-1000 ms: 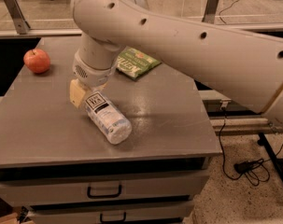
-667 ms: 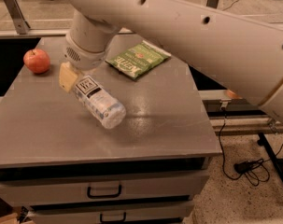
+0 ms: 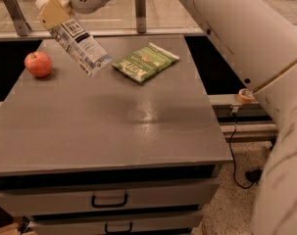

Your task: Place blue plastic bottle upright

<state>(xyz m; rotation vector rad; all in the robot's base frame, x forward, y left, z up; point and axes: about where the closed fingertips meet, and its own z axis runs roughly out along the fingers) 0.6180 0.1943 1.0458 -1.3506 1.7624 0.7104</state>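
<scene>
Raised to upper left, the clear blue-labelled plastic bottle [image 3: 82, 45] is clamped tilted in the gripper [image 3: 54, 13]; toppling is risked on release.

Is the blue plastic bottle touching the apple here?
Apart. The camera view shows a strip of grey table between the apple and the tilted blue plastic bottle, which the hand grips near its cap at upper left.

Gripper [image 3: 54, 12] at top left clamps the small clear plastic bottle [image 3: 84, 48] near its cap; its pale square logo carries dark lettering, unreadable. White print on the flat green packet [image 3: 145, 62]: unreadable too.
</scene>
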